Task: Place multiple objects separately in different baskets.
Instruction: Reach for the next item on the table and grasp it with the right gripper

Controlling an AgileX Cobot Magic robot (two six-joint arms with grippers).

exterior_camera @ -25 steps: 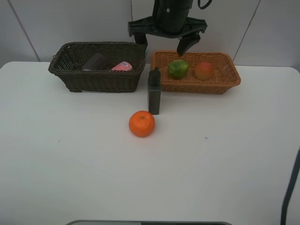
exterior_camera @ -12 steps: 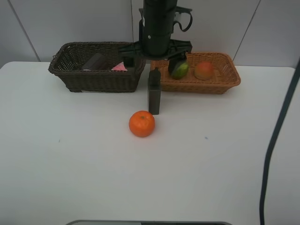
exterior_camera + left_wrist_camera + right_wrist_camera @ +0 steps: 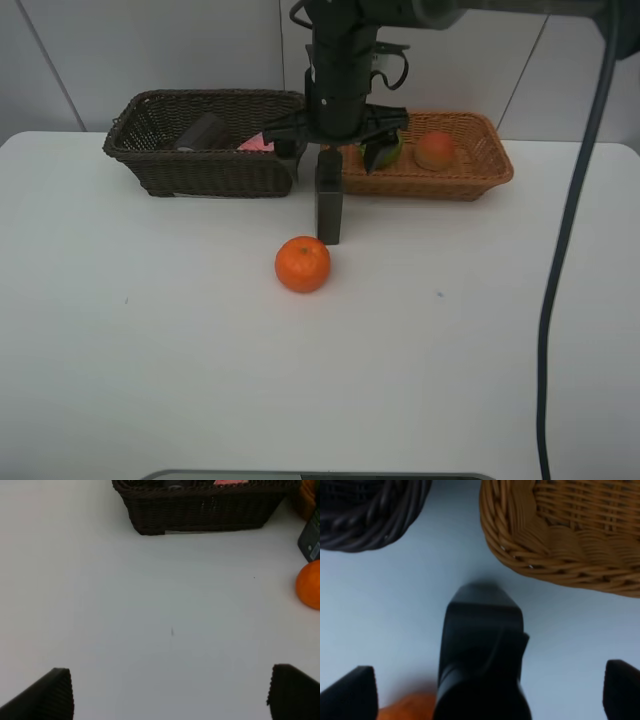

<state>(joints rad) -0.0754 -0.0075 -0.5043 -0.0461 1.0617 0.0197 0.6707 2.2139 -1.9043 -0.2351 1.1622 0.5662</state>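
The cup [image 3: 203, 132] and pink bottle [image 3: 256, 143] lie in the dark basket [image 3: 215, 172], the green fruit [image 3: 388, 152] and peach [image 3: 435, 150] in the tan basket [image 3: 430, 185], but the grey bottle [image 3: 328, 205] and the orange [image 3: 302, 264] are not yet sorted and stand on the table [image 3: 150, 330], with the right hand [image 3: 328, 150] wide open and empty above that bottle.

White table [image 3: 150, 380] before a pale grey panelled wall [image 3: 130, 45]

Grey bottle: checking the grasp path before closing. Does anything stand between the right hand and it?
Nothing visible does. The open right hand hangs just over the upright grey bottle.
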